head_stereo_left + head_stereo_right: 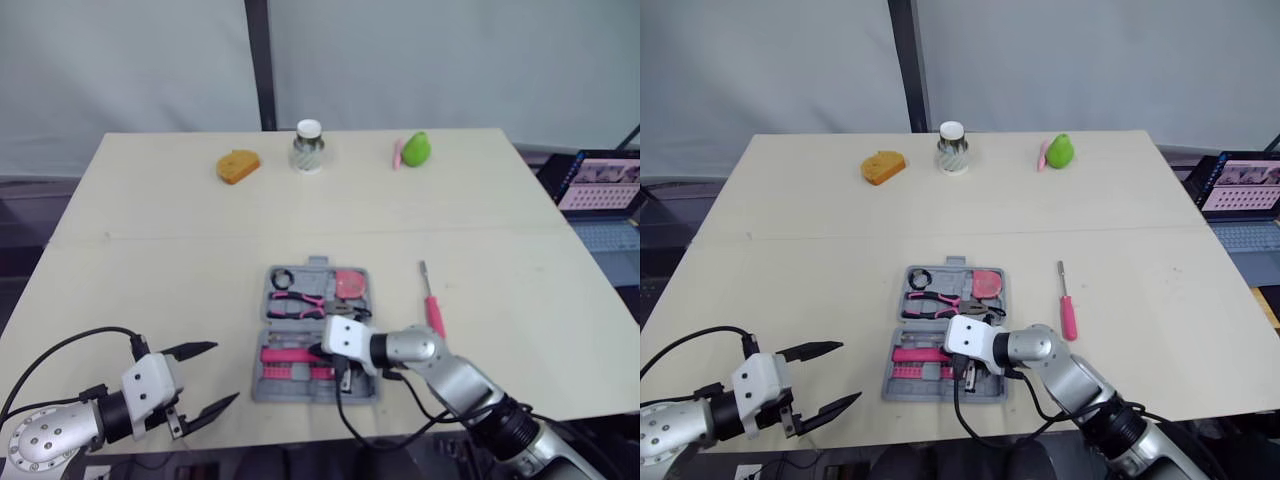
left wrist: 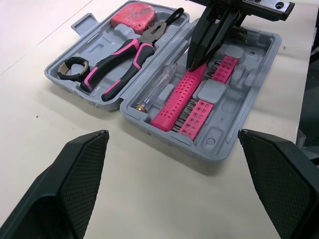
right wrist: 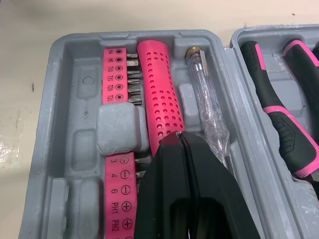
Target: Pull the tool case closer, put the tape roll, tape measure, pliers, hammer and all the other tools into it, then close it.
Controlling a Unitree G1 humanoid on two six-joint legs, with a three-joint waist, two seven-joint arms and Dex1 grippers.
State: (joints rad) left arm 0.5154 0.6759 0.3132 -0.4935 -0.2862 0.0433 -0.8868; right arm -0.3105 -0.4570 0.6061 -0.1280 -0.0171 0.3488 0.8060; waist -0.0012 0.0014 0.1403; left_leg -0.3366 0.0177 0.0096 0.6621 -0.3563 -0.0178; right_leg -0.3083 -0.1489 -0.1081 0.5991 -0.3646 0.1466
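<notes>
**Tabletop**: pale and plain, carrying every item listed below.

**Tool case**: grey moulded plastic, laid open flat near the front edge of the tabletop, at about its middle. The two halves lie one behind the other, joined along the hinge.

**Far half, contents:**
- Tape roll: a small dark ring, seated at the left end.
- Pliers: pink and black handles, laid along the middle with the handles toward the tape roll.
- Tape measure: red-pink, seated at the right end, just beyond the pliers' nose.

**Near half, contents:**
- Pink handle: perforated, laid lengthwise in its recess.
- Bit strips: pink, marked with sizes, set beside the pink handle on the side nearer the front edge.
- Clear tester: brass-capped, laid on the hinge side of the pink handle.

**Pink screwdriver**: left outside the tool case, lying on the tabletop to its right, shaft pointing away from the robot.

**Right tool**: held over the near half, fingers pressed together with nothing between them, the tip set against the pink handle.

**Left tool**: held above the tabletop to the left of the tool case, apart from it, fingers spread wide and empty.

**Far edge of the tabletop:** an orange wedge, a white-lidded jar and a green pear-shaped object, set in a row well apart from the tool case.

**Laptop**: seen past the right side of the tabletop, screen lit.
</notes>
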